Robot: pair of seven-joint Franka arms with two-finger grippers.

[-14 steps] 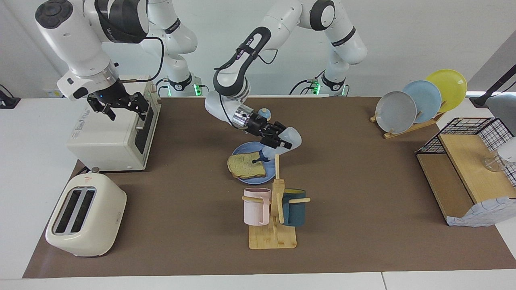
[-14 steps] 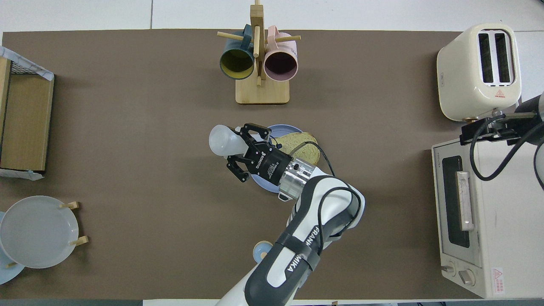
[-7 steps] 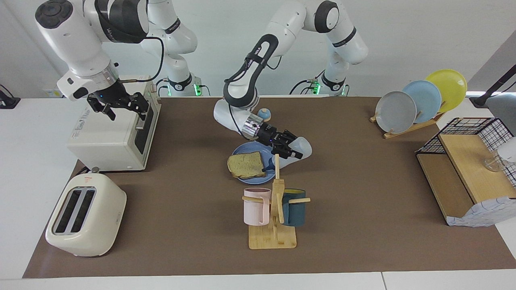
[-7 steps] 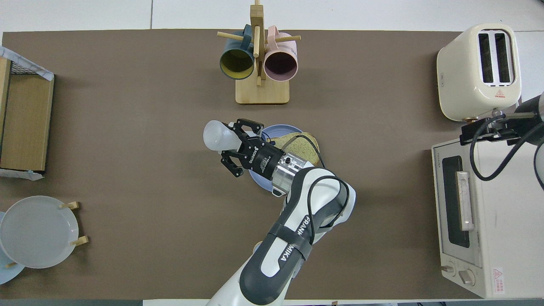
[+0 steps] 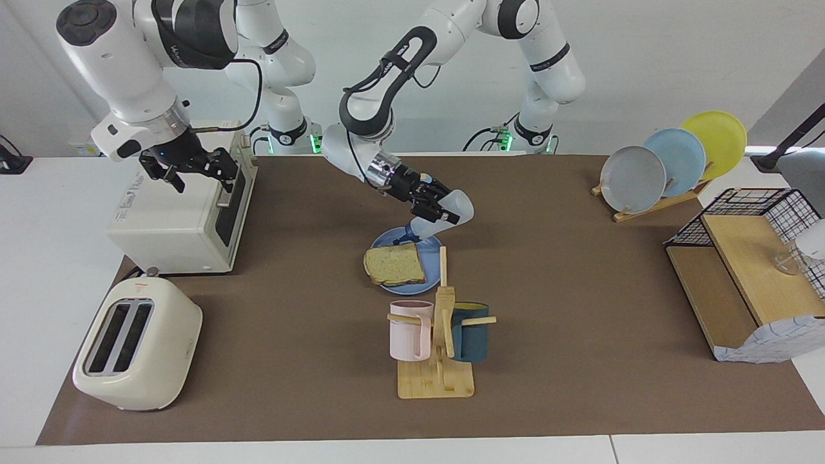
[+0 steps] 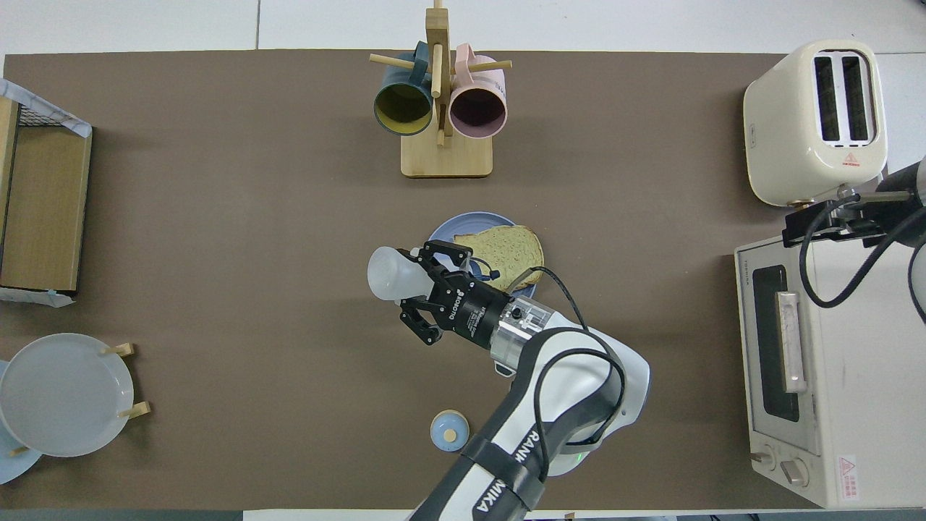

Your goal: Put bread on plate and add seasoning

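Note:
The bread (image 5: 394, 265) lies flat on the blue plate (image 5: 430, 248) at mid-table, next to the mug rack. My left gripper (image 5: 433, 206) is shut on the seasoning bottle (image 5: 454, 207) and holds it in the air, tilted, with its dark cap (image 5: 406, 237) pointing down over the plate's edge nearer to the robots. In the overhead view the bottle (image 6: 391, 273) sticks out of the left gripper (image 6: 423, 286) beside the plate (image 6: 452, 224) and the bread (image 6: 506, 250). My right gripper (image 5: 187, 169) waits open and empty over the toaster oven, and shows in the overhead view (image 6: 832, 217).
A wooden mug rack (image 5: 438, 335) with two mugs stands farther from the robots than the plate. A toaster oven (image 5: 180, 219) and toaster (image 5: 138, 341) stand at the right arm's end. Upright plates (image 5: 670, 161) and a wire shelf (image 5: 747, 270) stand at the left arm's end. A small bell (image 6: 449, 430) sits near the robots.
My left gripper has moved the tilted bottle a little toward the robots; the cap now hangs over the plate's nearer edge. The right arm has not moved.

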